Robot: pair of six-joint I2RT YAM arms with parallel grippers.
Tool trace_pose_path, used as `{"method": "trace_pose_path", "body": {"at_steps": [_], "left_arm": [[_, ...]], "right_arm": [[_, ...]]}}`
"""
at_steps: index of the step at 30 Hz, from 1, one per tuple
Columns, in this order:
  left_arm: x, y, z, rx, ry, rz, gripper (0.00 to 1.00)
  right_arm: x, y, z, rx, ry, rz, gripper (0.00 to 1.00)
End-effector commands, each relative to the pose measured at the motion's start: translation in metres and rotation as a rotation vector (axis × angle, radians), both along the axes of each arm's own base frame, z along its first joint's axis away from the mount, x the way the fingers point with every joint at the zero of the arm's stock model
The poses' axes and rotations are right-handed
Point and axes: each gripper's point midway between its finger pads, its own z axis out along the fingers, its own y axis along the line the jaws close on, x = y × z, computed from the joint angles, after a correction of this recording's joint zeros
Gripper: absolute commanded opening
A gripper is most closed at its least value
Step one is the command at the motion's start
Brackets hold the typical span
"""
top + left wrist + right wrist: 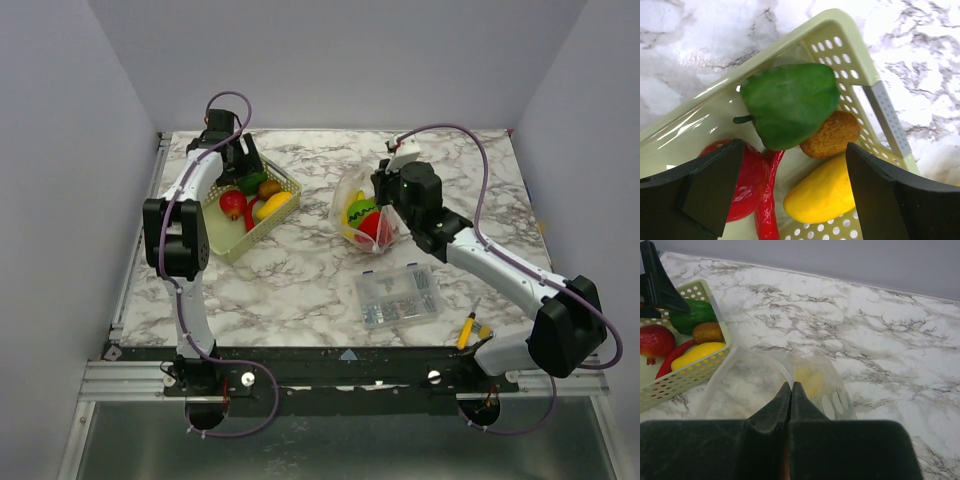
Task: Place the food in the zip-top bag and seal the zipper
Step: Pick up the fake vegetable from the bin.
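Observation:
The clear dotted zip-top bag (352,208) lies mid-table with yellow, green and red food inside. My right gripper (791,385) is shut on the bag's mouth edge (760,371), holding it up. The zipper strip is not discernible. My left gripper (795,187) is open above the pale yellow-green basket (860,55), its fingers (715,185) pointing toward a green pepper. Under it also lie a yellow fruit, a brown fruit (832,132), a red fruit (747,182) and a red chili (769,200). The left gripper (243,160) is over the basket's far end.
A rigid clear box of small metal parts (398,296) sits near the front right. A yellow-handled tool (467,330) lies by the right arm's base. The basket (236,247) stands at the left, close to the bag.

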Motion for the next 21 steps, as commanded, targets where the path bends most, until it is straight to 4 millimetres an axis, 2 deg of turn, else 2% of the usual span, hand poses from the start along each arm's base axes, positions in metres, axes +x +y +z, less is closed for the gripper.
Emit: {"method": "trace_pose_path", "body": {"at_steps": [1,7,11,14,18,21], "left_arm": [[0.003,0.015,-0.014,0.037,0.056,0.123,0.83],[0.014,0.009,-0.016,-0.002,0.062,0.131,0.79],[0.020,0.005,-0.024,-0.053,0.089,0.176,0.78],[0.021,-0.005,-0.031,-0.120,0.119,0.188,0.78],[0.023,-0.012,-0.033,-0.167,0.132,0.192,0.71],[0.019,-0.007,-0.032,-0.146,0.145,0.218,0.69]], "right_arm": [[0.002,0.009,-0.002,0.008,0.000,0.019,0.00],[0.004,0.010,-0.005,0.006,0.006,0.021,0.00],[0.004,0.009,-0.006,0.001,0.006,0.014,0.00],[0.004,0.008,-0.007,-0.002,0.007,0.013,0.00],[0.004,0.009,-0.007,-0.002,0.007,0.015,0.00],[0.004,0.009,-0.005,0.001,0.005,0.016,0.00]]}}
